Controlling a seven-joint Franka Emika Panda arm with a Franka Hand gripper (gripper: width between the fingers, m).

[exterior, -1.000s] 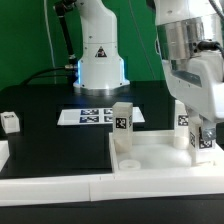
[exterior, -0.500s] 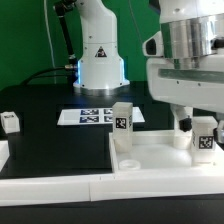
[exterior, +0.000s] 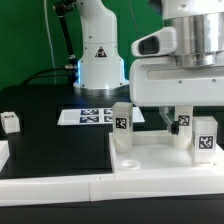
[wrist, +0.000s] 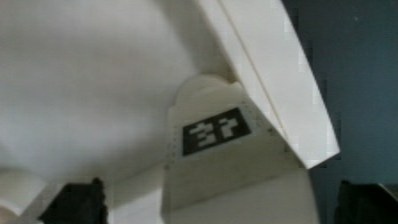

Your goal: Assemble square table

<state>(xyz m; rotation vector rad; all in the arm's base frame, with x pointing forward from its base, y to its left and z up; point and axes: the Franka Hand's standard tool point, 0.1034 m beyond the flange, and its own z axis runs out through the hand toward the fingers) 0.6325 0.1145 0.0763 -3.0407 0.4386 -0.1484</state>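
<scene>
The white square table top [exterior: 150, 160] lies at the front with its rim up. Three white tagged legs stand upright on it: one at the exterior view's left corner [exterior: 122, 121] and two at the right [exterior: 183, 126] [exterior: 206, 136]. A fourth leg [exterior: 10, 121] lies loose on the black table at the far left. My gripper [exterior: 194, 116] hangs low over the two right legs. In the wrist view its dark fingertips [wrist: 79, 202] stand on either side of one tagged leg [wrist: 222, 150], with a gap on each side. The gripper [wrist: 222, 205] is open.
The marker board [exterior: 92, 116] lies flat behind the table top. The robot base [exterior: 100, 60] stands at the back. A white bar [exterior: 40, 186] runs along the front edge. The table top's rim [wrist: 285, 90] runs beside the leg, with dark table beyond.
My hand has turned about its vertical axis over the right legs and now shows its broad side. The front right leg's tags have turned; the other legs' tags face the same way as before.
</scene>
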